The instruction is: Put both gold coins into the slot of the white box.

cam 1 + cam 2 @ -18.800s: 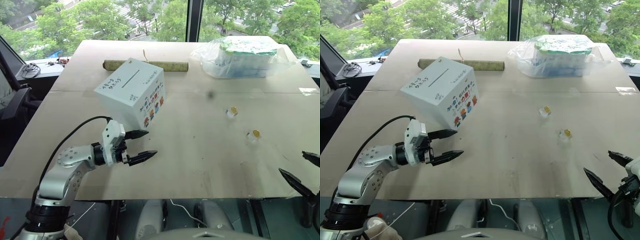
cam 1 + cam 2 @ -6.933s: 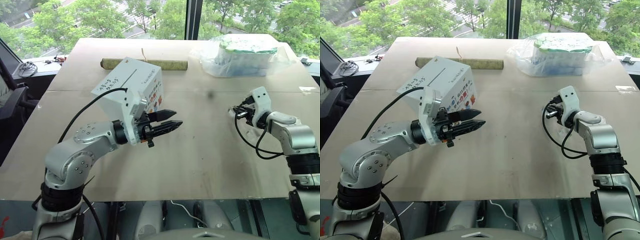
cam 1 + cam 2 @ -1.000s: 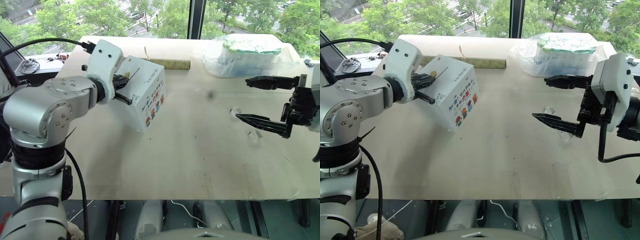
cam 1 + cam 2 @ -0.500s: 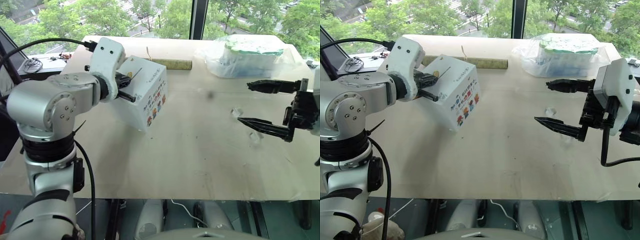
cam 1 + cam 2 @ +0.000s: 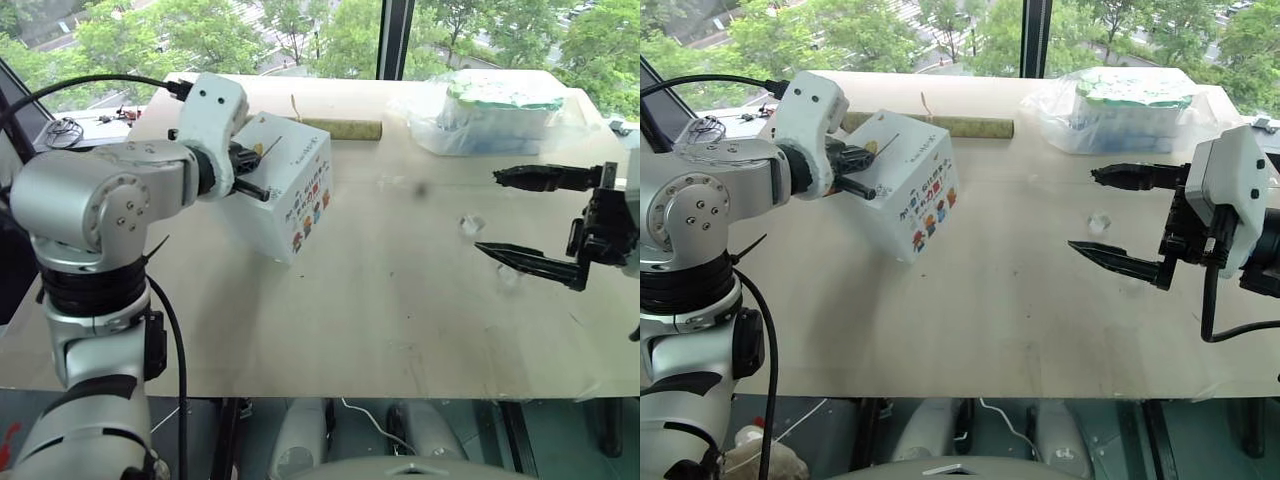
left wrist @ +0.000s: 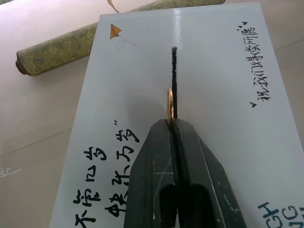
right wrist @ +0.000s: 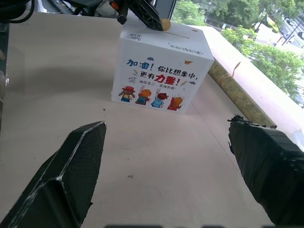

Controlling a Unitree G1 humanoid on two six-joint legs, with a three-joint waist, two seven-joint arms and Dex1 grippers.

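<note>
At the slot [image 6: 174,76], left hand [image 6: 171,124] pinches gold coin [image 6: 169,105].

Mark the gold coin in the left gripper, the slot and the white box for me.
gold coin [image 6: 169,105]: left wrist view, on its exposed edge above the fingertips.
slot [image 6: 174,71]: left wrist view, upper stretch of the dark slit.
white box [image 7: 156,76]: right wrist view, face with the cartoon figures.

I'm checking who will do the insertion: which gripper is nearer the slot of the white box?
Left. The left gripper, shut on a gold coin, holds it edge-on right at the slot of the white box. The right gripper hangs open far across the table.
</note>
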